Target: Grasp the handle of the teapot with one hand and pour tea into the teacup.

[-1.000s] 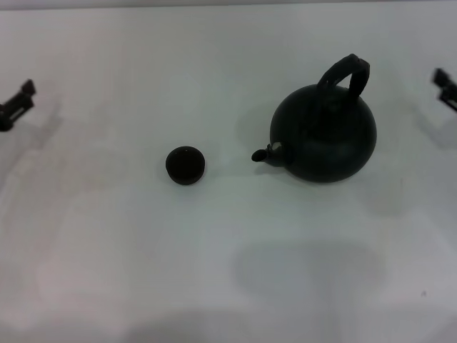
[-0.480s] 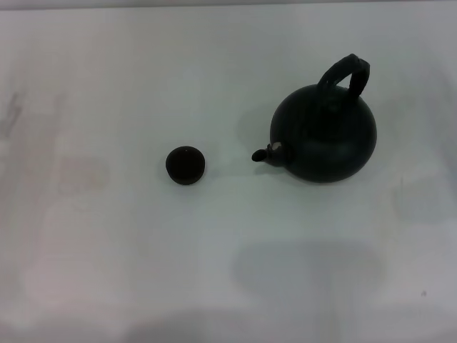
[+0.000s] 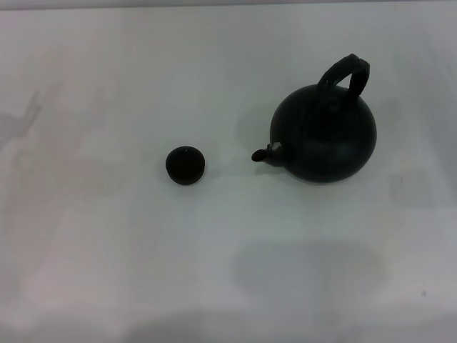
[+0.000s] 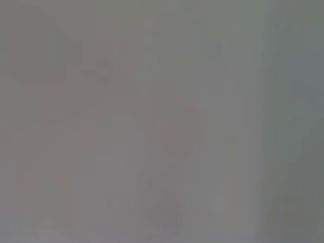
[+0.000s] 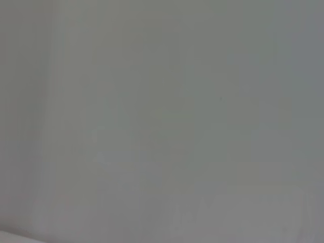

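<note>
Teapot (image 3: 325,136) sits upright on the white tabletop (image 3: 214,271), on the robot's right side in my head cam, w/ its short spout (image 3: 265,152) pointing toward the robot's left, straight at the teacup (image 3: 186,165). Spout has a pale spot near its base. Handle (image 3: 345,77) arches up over the pot's top, on the far side of the body from my view, nothing touching it. Teacup stands upright, well apart from the spout tip, a clear strip of table between them; can't see any liquid in it, its inside just reads dark.

Neither gripper shows in the head cam, so I've no fingers to place things against. Both wrist cams give me only a plain grey-white surface, no fingers, no pot, no cup. So for L and R alike I can't tell whether fingers are wide or narrow; nothing is gripping the handle, that much is plain from the head cam.

Faint soft shadows lie on the table: one near the front below the pot, one pale streak at the far left edge. Can't say what casts them.
</note>
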Tool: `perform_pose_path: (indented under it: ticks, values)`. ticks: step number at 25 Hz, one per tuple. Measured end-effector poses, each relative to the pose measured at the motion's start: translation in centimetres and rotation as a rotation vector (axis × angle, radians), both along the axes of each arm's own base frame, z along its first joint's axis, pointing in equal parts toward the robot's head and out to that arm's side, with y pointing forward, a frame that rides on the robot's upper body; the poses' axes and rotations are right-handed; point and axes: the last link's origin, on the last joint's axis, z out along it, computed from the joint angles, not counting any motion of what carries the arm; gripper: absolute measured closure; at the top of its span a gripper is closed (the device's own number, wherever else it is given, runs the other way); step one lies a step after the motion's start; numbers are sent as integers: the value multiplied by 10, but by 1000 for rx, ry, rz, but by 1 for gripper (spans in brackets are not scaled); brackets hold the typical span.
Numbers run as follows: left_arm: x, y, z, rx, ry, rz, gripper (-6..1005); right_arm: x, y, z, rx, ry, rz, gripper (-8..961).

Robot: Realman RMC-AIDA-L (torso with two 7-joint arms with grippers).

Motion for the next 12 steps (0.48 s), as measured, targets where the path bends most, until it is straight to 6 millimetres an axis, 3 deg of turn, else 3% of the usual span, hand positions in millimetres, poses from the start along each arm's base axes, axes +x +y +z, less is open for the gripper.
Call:
perform_pose_path:
  ticks: [12]
  values:
    - [13,-10,-2,128,-9,-86,204,2,-6,12,74,24,7,199]
